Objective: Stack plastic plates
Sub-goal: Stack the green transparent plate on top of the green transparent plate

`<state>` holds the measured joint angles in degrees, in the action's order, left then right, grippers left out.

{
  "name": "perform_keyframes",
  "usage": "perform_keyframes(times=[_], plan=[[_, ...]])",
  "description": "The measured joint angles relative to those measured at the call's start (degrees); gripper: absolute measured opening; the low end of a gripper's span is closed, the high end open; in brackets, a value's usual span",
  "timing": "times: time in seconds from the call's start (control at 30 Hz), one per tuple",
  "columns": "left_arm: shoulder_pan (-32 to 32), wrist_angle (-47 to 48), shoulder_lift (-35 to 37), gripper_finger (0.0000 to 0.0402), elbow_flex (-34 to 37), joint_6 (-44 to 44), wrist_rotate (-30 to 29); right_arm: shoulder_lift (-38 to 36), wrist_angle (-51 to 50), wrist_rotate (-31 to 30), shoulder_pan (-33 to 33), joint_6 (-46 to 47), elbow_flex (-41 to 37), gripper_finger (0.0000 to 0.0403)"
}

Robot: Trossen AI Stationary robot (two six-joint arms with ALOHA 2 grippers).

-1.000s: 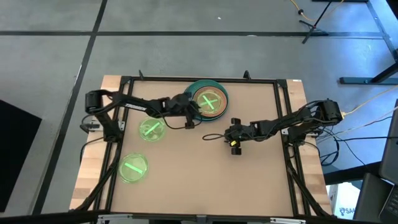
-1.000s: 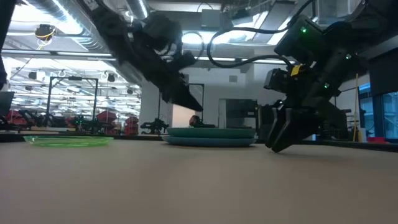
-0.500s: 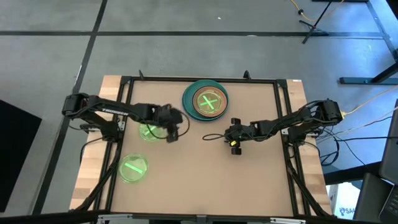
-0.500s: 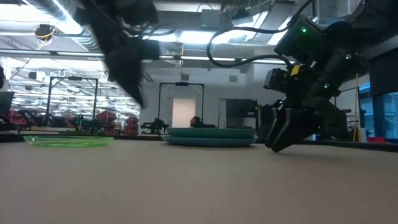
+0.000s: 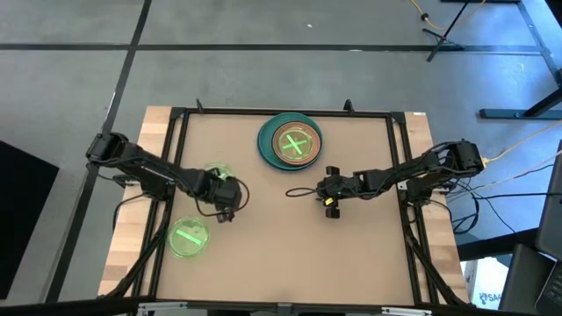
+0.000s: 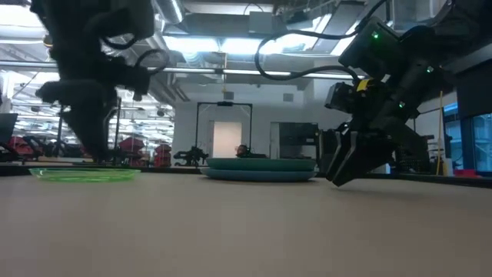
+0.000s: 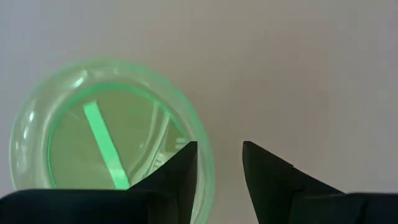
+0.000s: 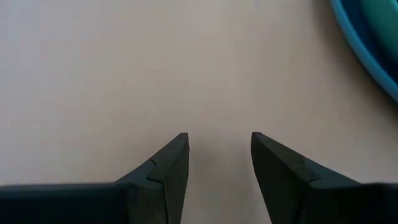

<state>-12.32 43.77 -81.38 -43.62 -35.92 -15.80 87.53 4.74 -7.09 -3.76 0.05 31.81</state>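
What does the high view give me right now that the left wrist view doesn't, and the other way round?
Only the high view shows the plate stack at the table's far edge, with teal and orange-brown rims and a neon-green plate on top, the second loose neon-green plate near the front left, and the right gripper waiting at mid-table. Only the left wrist view shows the left gripper with its fingers open and one tip over a green plate's rim. Both show that neon-green plate under the left gripper.

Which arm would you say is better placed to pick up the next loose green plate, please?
Left: its open left gripper is right at a green plate, while the right gripper waits mid-table near the stack.
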Motion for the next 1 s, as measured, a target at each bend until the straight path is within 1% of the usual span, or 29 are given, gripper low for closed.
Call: perform_keyframes(times=[0.07,0.23,0.4,0.53,0.73,1.0], plan=[[-0.6,-0.2,0.0,0.0121,1.3,-1.4,-0.2,0.0,0.0,0.0,0.0,0.0,0.0,0.0165],[-1.6,-5.3,0.0,0.0121,5.4,-2.3,0.2,0.0,1.5,0.0,0.0,-0.1,0.0,0.0165],[-1.5,-6.7,0.3,0.0121,9.2,-2.9,-1.0,0.0,1.6,0.0,0.0,-0.2,0.0,0.0165],[-1.7,-7.3,0.3,0.0120,10.4,-2.8,-1.4,0.0,1.8,-0.6,0.0,-0.3,0.0,0.0165],[-2.8,-7.9,0.2,0.0093,10.5,-1.5,-2.5,0.0,1.7,-5.0,0.0,-0.3,0.0,0.0165],[-2.8,-7.9,0.1,0.0058,10.6,-1.1,-2.8,0.0,3.2,-5.9,0.0,-0.3,0.0,0.0165]])
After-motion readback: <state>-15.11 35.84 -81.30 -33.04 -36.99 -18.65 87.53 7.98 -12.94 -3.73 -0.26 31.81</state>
